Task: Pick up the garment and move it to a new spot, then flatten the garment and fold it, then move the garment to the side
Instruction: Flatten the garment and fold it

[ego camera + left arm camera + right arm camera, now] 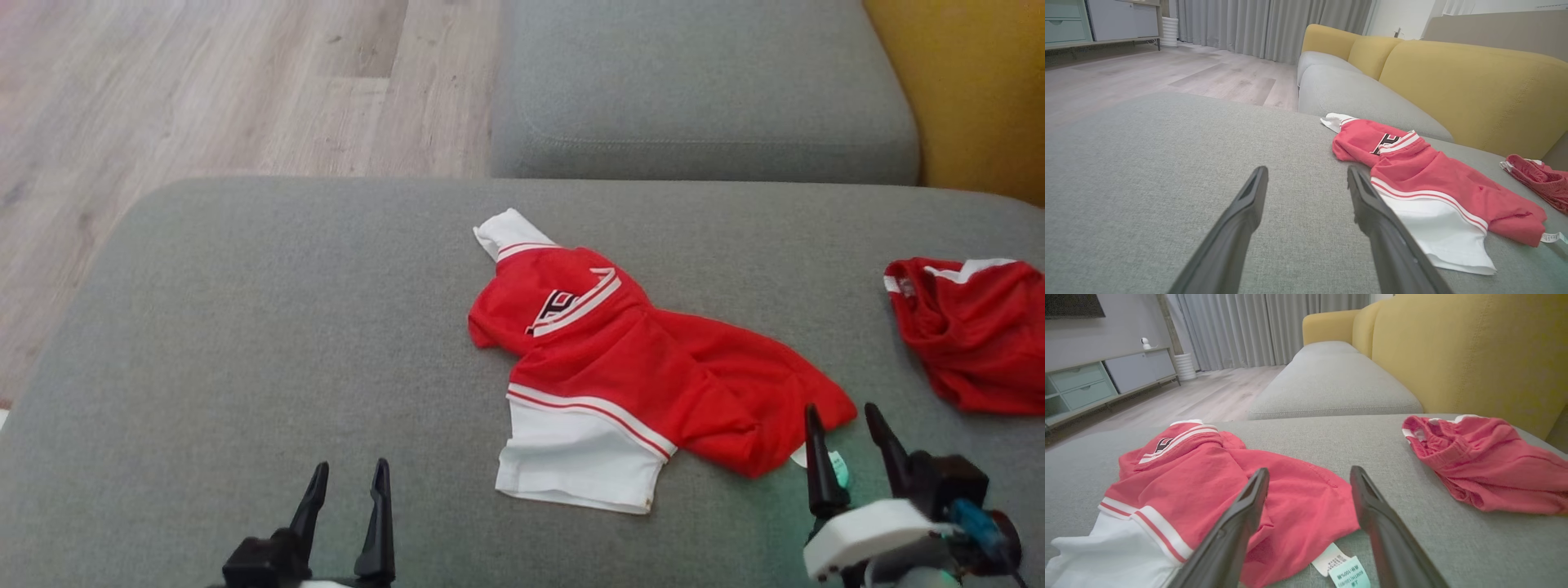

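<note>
Dark fingers on both sides stand apart and empty: left gripper (352, 464) over the bare grey woven sofa seat (245, 327), right gripper (841, 407) at the hem of the crumpled red-and-white garment (620, 351) lying mid-seat. Wrist views add a yellow backrest (1453, 355), curtains (1269, 24), a cabinet (1094, 379) and a care label (1349, 573).

Rumpled red-and-white garment (620, 367) on grey cushion (245, 327); left end effector (351, 465) and right end effector (841, 408) both splayed, empty

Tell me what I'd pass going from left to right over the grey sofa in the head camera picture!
left gripper → red and white shirt → right gripper → second red garment
</note>
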